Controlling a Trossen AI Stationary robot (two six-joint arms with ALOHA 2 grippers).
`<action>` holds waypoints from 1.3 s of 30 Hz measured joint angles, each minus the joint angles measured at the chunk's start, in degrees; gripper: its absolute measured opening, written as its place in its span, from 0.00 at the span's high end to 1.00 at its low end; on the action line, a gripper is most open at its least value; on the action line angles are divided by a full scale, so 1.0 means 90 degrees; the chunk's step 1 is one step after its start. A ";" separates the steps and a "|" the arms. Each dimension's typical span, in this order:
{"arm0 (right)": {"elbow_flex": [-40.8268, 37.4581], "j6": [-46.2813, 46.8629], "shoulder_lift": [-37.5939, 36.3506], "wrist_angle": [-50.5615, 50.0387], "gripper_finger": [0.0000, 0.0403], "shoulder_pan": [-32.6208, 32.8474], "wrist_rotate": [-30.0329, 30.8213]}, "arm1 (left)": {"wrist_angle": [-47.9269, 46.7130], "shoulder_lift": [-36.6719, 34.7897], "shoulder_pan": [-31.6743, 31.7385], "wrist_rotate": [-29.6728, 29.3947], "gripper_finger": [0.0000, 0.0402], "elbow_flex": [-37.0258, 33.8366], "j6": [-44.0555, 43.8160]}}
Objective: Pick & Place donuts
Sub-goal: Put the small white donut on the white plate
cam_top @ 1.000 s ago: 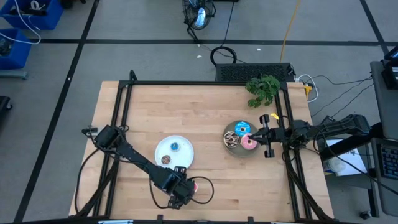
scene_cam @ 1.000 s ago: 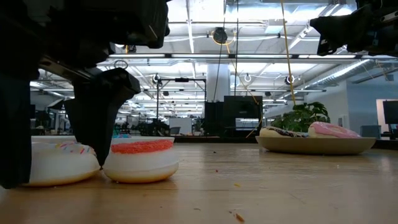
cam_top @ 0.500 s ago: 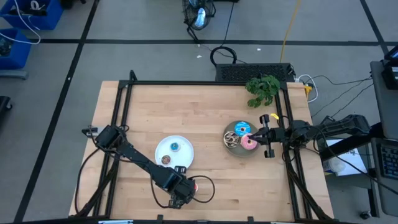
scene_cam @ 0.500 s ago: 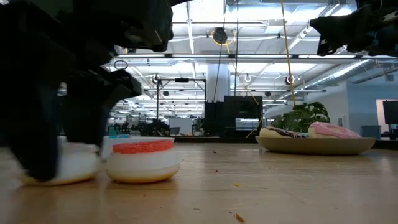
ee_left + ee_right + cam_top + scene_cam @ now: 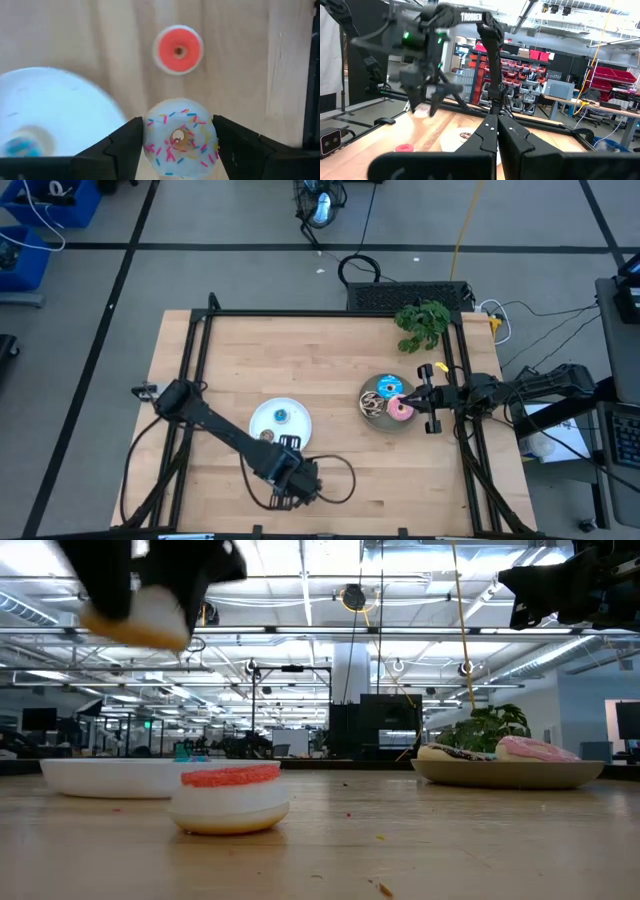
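Note:
My left gripper (image 5: 295,482) is near the table's near edge, shut on a tiny cream donut with sprinkles (image 5: 180,139), which it holds high above the table (image 5: 135,615). A tiny red donut (image 5: 177,50) lies flat on the wood below it (image 5: 230,800). The white plate (image 5: 292,412) holds a tiny blue donut (image 5: 282,416) and a tiny brown donut (image 5: 267,437). The gray plate (image 5: 376,420) holds the pink (image 5: 401,410), blue sprinkled (image 5: 388,387) and brown-white (image 5: 371,404) donuts. My right gripper (image 5: 412,398) is shut and empty, raised over the gray plate's right edge. My left gripper pinches the cream donut's outer rim (image 5: 149,142) between its two fingers, one on each opposite side. The fingers come from above, pointing down. The donut is lifted clear of the table, about level, with its sprinkled top up.
A green plant (image 5: 423,323) stands at the far right corner. A black frame rail (image 5: 195,360) runs along the table's edges. A black cable (image 5: 340,480) loops beside my left gripper. Bare wood lies across the table's far half.
My left gripper has risen from the table with the cream donut and moved a little toward the far edge. The donut, which lay on the wood beside the red donut, is now lifted clear. The red donut has stayed in place.

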 joint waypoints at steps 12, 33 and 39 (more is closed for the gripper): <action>0.0000 0.0000 0.0000 -0.0011 1.00 0.0000 -0.0002 | -0.1256 -0.0188 0.0415 -0.0071 0.51 0.1349 0.1401; 0.0000 -0.0019 0.0000 -0.0051 1.00 0.0000 -0.0002 | 0.1656 -0.1307 0.1492 0.0147 0.56 -0.3090 0.1264; 0.0000 -0.0022 0.0001 -0.0049 1.00 -0.0001 -0.0002 | 0.1942 -0.1307 0.1669 0.0174 0.59 -0.3380 0.1164</action>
